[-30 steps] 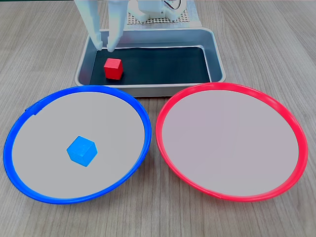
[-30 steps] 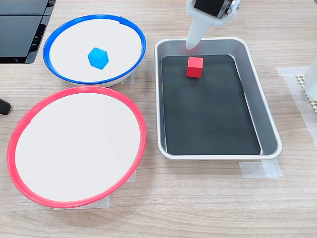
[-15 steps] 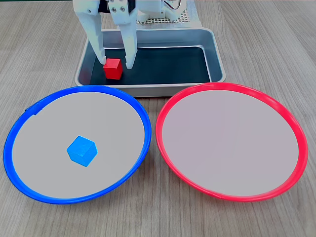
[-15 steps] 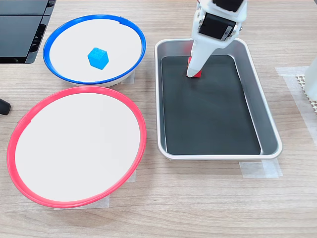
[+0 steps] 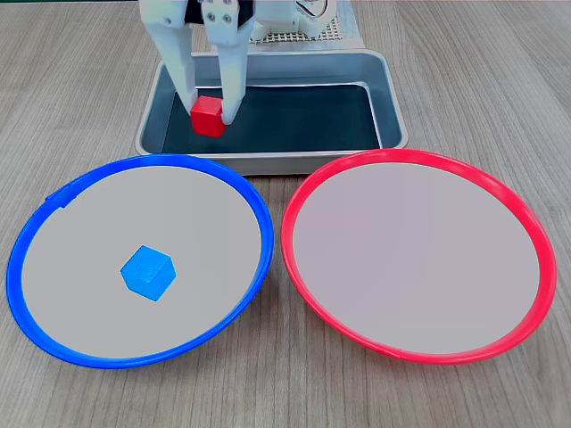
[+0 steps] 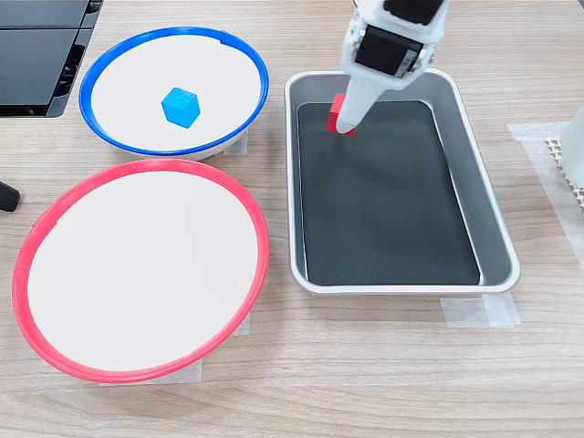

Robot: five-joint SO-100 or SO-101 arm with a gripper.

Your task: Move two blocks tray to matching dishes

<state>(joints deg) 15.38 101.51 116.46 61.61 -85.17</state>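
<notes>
My gripper (image 5: 211, 111) is shut on the red block (image 5: 207, 117), one white finger on each side of it, over the left end of the tray (image 5: 390, 107). In the other fixed view the gripper (image 6: 342, 121) holds the red block (image 6: 335, 113) near the tray's (image 6: 392, 210) far left corner, with the near finger covering part of it. The block looks slightly raised off the black bottom. The blue block (image 5: 148, 272) (image 6: 181, 106) lies in the blue-rimmed dish (image 5: 80, 267) (image 6: 137, 73). Nothing lies in the red-rimmed dish (image 5: 419, 259) (image 6: 137, 265).
The arm's white base (image 5: 294, 18) stands behind the tray on a perforated mat. A black flat object (image 6: 36, 55) sits beside the blue dish. Both dishes lie close along the tray's long side. Tape patches (image 6: 479, 310) hold the tray's corner to the wooden table.
The gripper came down around the red block and closed on it. The block has since shifted a little toward the tray's corner and looks lifted.
</notes>
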